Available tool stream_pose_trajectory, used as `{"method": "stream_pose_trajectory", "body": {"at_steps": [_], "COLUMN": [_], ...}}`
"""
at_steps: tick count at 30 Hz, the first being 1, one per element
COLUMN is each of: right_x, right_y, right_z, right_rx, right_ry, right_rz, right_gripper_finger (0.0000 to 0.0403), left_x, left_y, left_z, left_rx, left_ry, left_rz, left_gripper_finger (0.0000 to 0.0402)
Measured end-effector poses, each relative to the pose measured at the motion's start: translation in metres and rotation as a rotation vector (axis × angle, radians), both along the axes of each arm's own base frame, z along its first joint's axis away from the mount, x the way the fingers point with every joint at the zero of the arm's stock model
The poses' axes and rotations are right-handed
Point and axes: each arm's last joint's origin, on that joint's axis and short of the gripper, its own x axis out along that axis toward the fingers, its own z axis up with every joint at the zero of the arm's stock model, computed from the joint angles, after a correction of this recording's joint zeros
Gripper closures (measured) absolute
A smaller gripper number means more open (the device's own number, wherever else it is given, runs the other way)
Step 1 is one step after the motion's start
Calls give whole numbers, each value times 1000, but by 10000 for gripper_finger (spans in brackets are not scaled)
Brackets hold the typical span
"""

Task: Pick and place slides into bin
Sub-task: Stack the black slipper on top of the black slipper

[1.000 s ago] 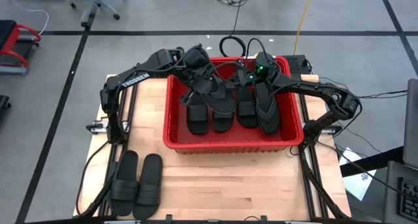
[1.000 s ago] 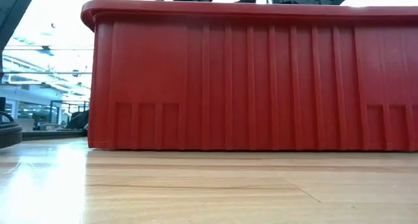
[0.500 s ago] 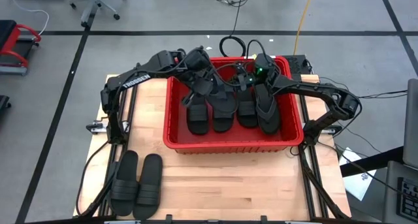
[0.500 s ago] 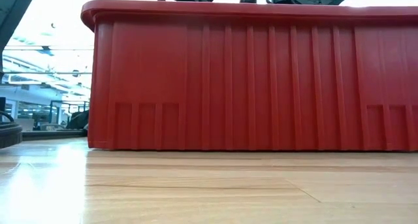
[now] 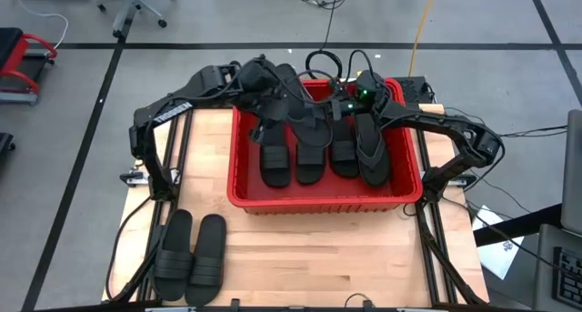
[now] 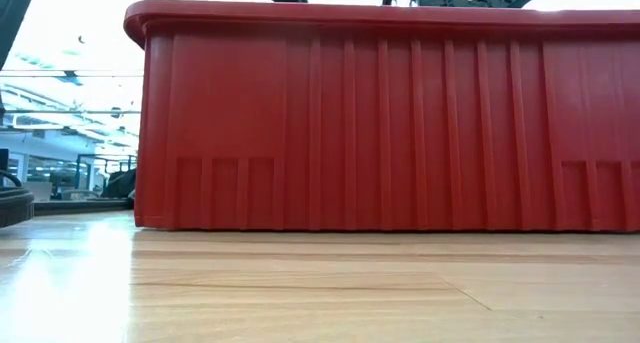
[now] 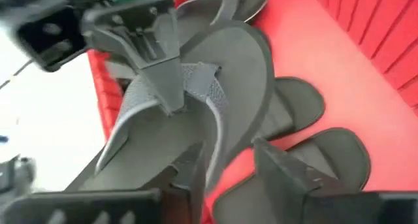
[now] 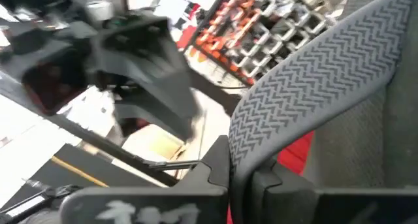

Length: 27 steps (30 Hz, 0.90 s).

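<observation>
The fingers (image 7: 281,168) of the left gripper (image 7: 228,165) stood a little apart, beside the strap of a flip-flop (image 7: 196,113) but not clenched on it. The right gripper (image 8: 238,175) was closed on the strap (image 8: 307,87) of this same flip-flop, above the far side of the red bin (image 5: 238,157). Four sandals (image 5: 323,153) lay side by side on the bin floor. Two more sandals (image 5: 191,256) lay together near the front left corner of the table (image 5: 364,257), well apart from the bin.
</observation>
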Motion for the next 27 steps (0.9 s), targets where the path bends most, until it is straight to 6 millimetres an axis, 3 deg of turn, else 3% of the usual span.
{"method": "stream_pose_trajectory", "body": {"at_steps": [4, 8, 11, 17, 22, 27], "right_x": [-6, -13, -20, -39, -60, -65], "right_y": [-10, -13, -7, 21, 40, 42], "right_z": [-5, -7, -1, 18, 14, 9], "right_rx": [15, 29, 17, 13, 62, 120], "right_ry": [48, 120, 152, 215, 411, 491], "right_rz": [-94, -196, -204, -145, -195, -231], "right_gripper_finger": [402, 402, 402, 402, 403, 403], "left_x": [-19, -40, -61, -105, -133, -143], "left_y": [-3, -7, -11, -17, -19, -19], "left_z": [17, 32, 48, 75, 89, 93], "left_rx": [72, 102, 98, 110, 119, 121], "left_ry": [-30, -50, -110, -219, -286, -313], "left_rz": [116, 190, 219, 281, 333, 356], "left_gripper_finger": [244, 244, 277, 386, 391, 397]}}
